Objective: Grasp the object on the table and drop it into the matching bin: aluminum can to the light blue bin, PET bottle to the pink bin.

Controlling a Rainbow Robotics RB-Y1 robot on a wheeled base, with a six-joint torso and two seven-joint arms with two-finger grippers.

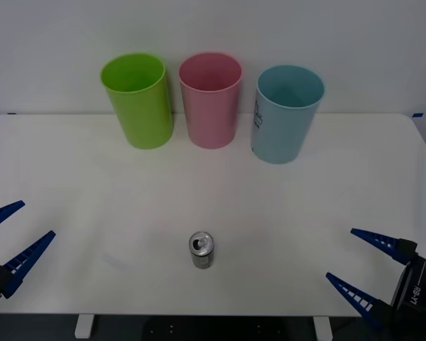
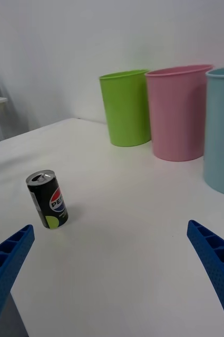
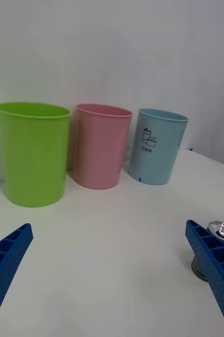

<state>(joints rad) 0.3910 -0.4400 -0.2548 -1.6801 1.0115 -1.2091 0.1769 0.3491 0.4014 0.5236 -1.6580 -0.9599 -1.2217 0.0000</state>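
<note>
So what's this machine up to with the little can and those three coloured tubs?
Nothing has been picked up yet. The aluminum can stands upright near the front of the table, untouched. The left end effector and the right end effector sit at the front corners, both open and holding nothing. At the back stand a lime green bin, the pink bin and the light blue bin, whose label reads CAN.

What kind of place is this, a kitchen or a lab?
Probably a lab test bench for sorting recyclables: a bare white table, three coloured bins, the light blue bin marked CAN, and one aluminum can.
</note>
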